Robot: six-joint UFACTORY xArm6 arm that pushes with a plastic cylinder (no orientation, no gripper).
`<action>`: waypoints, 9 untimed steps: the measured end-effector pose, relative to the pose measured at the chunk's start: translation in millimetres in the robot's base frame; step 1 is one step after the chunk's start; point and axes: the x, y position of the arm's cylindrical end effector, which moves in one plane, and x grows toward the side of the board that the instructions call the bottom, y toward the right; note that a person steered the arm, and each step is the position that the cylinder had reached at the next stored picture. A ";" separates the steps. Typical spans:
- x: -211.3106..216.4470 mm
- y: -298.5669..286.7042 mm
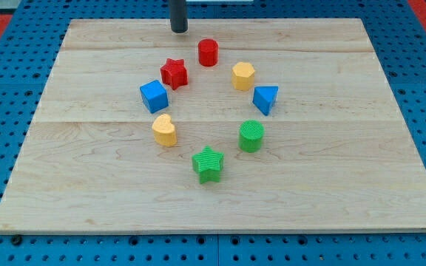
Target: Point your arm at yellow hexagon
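The yellow hexagon (243, 75) sits on the wooden board (346, 148), right of centre in the upper half of a ring of blocks. My tip (179, 30) is at the view's top, near the board's far edge, up and to the left of the hexagon. It stands apart from all blocks; the nearest is the red cylinder (208, 52), down and to its right.
The ring also holds a red star (174, 73), a blue cube (154, 96), a yellow heart-like block (164, 130), a green star (208, 164), a green cylinder (251, 136) and a blue triangular block (265, 99). A blue pegboard (6, 244) surrounds the board.
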 end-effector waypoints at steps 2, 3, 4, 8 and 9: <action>0.6 -2.8; 8.9 -7.8; 31.8 14.0; 21.0 15.9; 21.0 25.1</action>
